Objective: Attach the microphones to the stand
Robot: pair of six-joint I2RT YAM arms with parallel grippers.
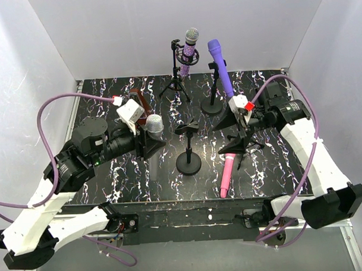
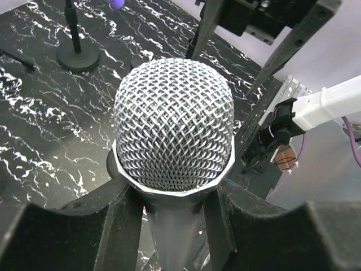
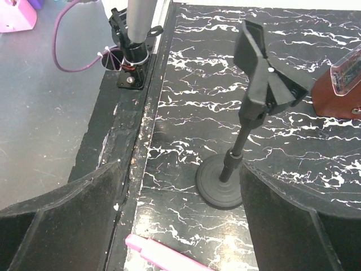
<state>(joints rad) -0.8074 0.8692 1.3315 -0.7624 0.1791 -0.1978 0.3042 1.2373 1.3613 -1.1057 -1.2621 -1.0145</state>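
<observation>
Silver-grey microphone (image 2: 174, 121) — clamped in left tool (image 2: 171, 221), seemingly upright.

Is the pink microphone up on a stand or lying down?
Lying down. The pink microphone lies on the table near its front edge, in no clip; the middle stand beside it is empty.
</observation>
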